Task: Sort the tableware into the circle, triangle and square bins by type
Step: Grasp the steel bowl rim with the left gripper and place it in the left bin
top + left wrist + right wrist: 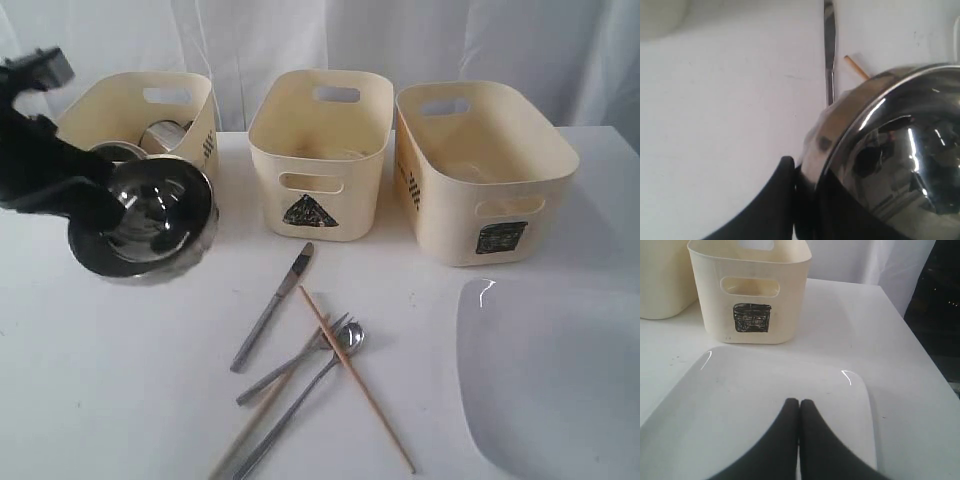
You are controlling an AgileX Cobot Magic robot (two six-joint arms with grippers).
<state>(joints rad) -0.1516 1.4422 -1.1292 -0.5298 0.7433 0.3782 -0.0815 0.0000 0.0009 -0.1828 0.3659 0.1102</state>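
Your left gripper (100,205) is clamped on the rim of a round, polished steel bowl (150,215). The left wrist view shows 1 black finger (782,200) pressed against the outside of that rim. The bowl is tilted, its mouth facing the exterior camera, and it appears to be held clear of the white table (120,380).

The relation that matters is that the left cream plastic bin (110,105) stands directly beyond the bowl, just behind it, with other steel vessels (140,145) inside. Its mark is hidden behind the bowl, so you cannot read it. The other 2 tubs are the triangle-marked bin (320,150) and the square-marked bin (470,200), so this one is probably the circle bin. Judged from here, the move is up, back over the near wall, then release. Watch that the tilted rim clears the wall.

Your right gripper (799,405) has its fingers pressed together on nothing and hangs over the large white squarish plate (740,405), well apart from the bowl. The steel knife (275,305), fork (295,360), spoon (320,380) and wooden chopsticks (355,380) lie unsorted between the arms.
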